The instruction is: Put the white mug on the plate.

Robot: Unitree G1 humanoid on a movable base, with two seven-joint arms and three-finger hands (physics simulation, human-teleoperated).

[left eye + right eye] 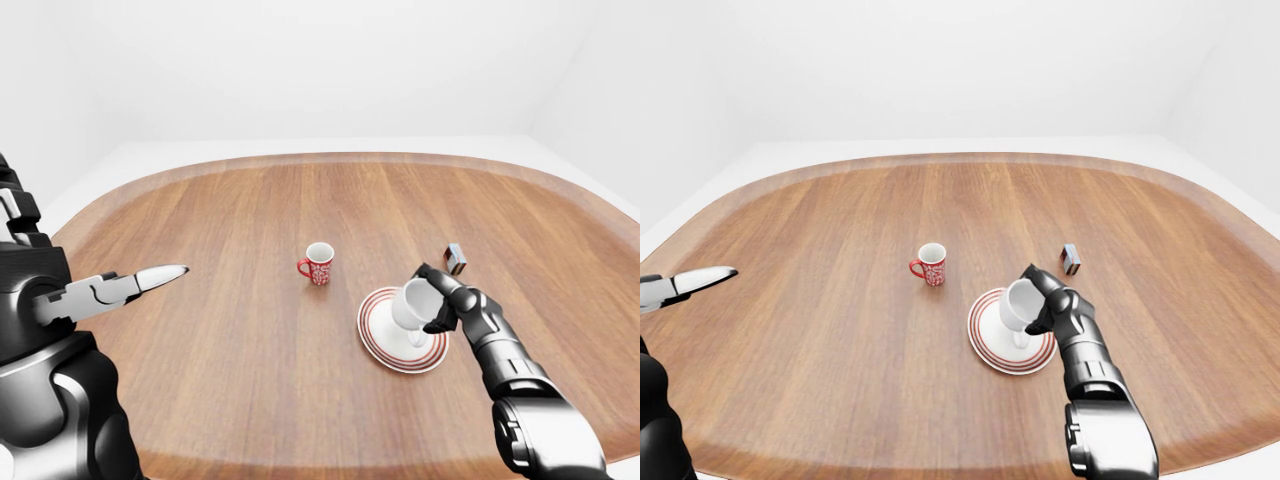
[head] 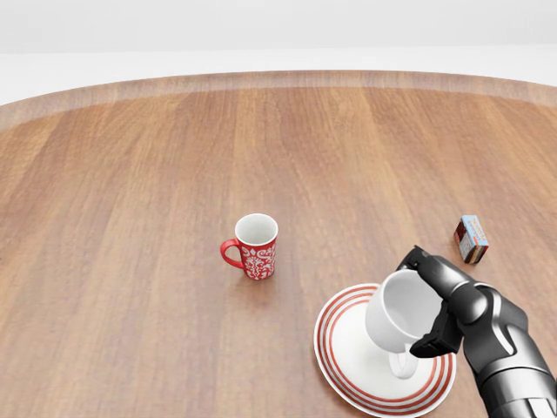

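Observation:
The white mug [image 2: 399,315] is tilted, its mouth facing the upper right and its handle pointing down over the red-ringed white plate [image 2: 346,348]. My right hand [image 2: 419,305] is shut on the mug from its right side, in the lower right of the head view. The handle hangs just at the plate's surface; I cannot tell whether it touches. My left hand [image 1: 150,277] is held out flat and open at the left of the left-eye view, far from both things, holding nothing.
A red patterned mug [image 2: 255,246] stands upright to the upper left of the plate. A small box [image 2: 470,239] lies to the plate's upper right. The wooden round table [image 1: 230,220] spreads wide around them.

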